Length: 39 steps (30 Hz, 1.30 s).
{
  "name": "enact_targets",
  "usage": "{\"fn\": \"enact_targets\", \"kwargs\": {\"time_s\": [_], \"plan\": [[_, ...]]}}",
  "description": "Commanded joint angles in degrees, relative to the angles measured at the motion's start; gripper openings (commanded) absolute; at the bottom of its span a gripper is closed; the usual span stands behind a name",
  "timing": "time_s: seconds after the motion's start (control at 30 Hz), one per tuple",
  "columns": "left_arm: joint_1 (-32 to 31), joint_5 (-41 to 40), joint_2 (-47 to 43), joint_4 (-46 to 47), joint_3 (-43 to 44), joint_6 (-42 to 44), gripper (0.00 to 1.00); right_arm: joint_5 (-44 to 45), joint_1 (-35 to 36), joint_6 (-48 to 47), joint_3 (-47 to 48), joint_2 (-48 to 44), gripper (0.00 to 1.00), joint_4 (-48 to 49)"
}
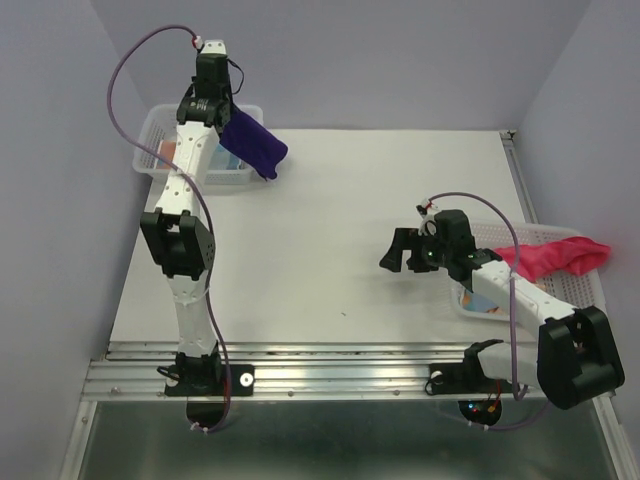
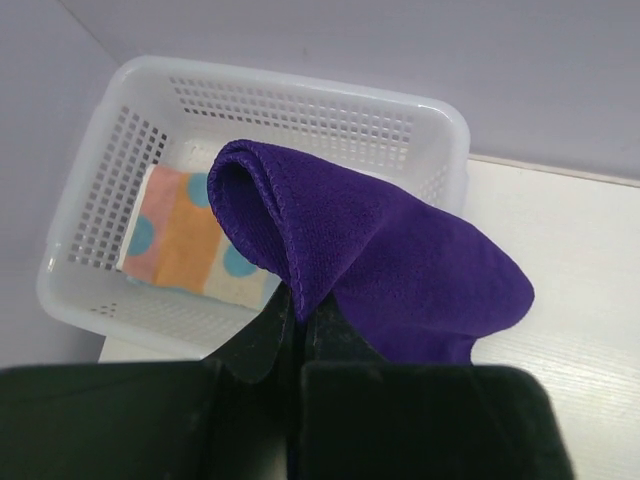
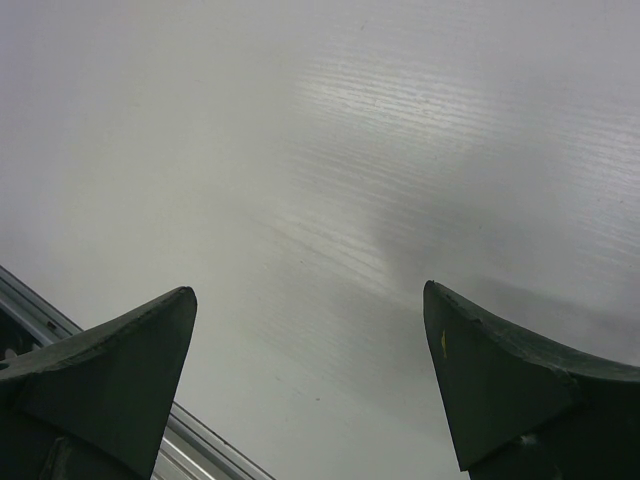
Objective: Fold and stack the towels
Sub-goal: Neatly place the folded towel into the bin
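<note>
Left gripper pinches purple towel by one fold | right gripper gapes empty | I fear towel slips, snagging basket.

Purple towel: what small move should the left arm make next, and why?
Probably carry it over the table and lay it flat: the left gripper is shut on the purple towel, hanging bunched near the basket, and the right gripper is open.

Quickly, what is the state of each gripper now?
Left gripper: shut on the purple towel.
Right gripper: open, holding nothing.
</note>
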Motion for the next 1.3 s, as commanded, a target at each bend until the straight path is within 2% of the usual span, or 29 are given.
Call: {"fn": "enact_targets", "kwargs": {"time_s": [0.0, 0.17, 0.6, 0.9, 1.27], "plan": [[2.7, 4.5, -6.2, 5.4, -0.1, 3.7, 0.00, 1.0, 0.3, -0.1, 2.6, -1.1, 1.00, 0.4], [4.9, 5.6, -5.1, 8.5, -1.7, 6.6, 0.00, 2.1, 0.3, -0.4, 2.8, -0.7, 1.00, 0.2], [12.6, 10.3, -1.9, 17.7, -13.4, 10.1, 0.00, 3.1, 0.3, -1.1, 4.1, 2.1, 1.00, -0.3], [13.5, 11.5, -1.7, 25.4, -20.8, 14.8, 0.00, 3.1, 0.3, -1.5, 4.5, 4.3, 1.00, 0.2], [15.4, 9.7, 1.5, 27.9, -19.1, 15.1, 0.00, 4.1, 0.3, -1.6, 5.8, 6.3, 1.00, -0.1]]}}
